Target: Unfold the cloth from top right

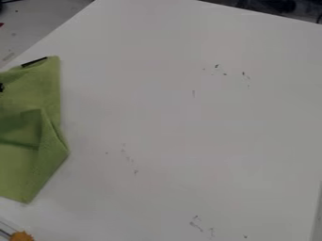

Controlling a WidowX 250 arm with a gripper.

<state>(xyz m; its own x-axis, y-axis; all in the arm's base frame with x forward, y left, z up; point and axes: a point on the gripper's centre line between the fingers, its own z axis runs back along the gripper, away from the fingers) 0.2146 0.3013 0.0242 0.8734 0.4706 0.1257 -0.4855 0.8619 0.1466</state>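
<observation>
Stretching tabletop: a white board (170, 122) runs across the middle and right, one edge slanting at upper left, another sloping along the top right.
Marks: small dark scuffs are scattered at upper right, lower middle and near the bottom.
Upper-left margin: a grey surface (37, 23) lies past the board's edge, with a few faint specks and a bit of red (1, 24) at the frame's side.
Top-right background: dark shapes (286, 5), too dim to identify.
Lower-left corner: an orange, bumpy-edged piece (21, 236), partly cut off; whether it sits in a container, I cannot tell.
Green cloth (41, 89): on the board at the left, running out of frame, still partly folded, with a layered flap and darker green patch around its middle, one point jutting right and a corner toward the bottom.
Cloth's upper edge: a black strip (35, 61).
Gripper: wide, narrow or holding something, I cannot tell.
</observation>
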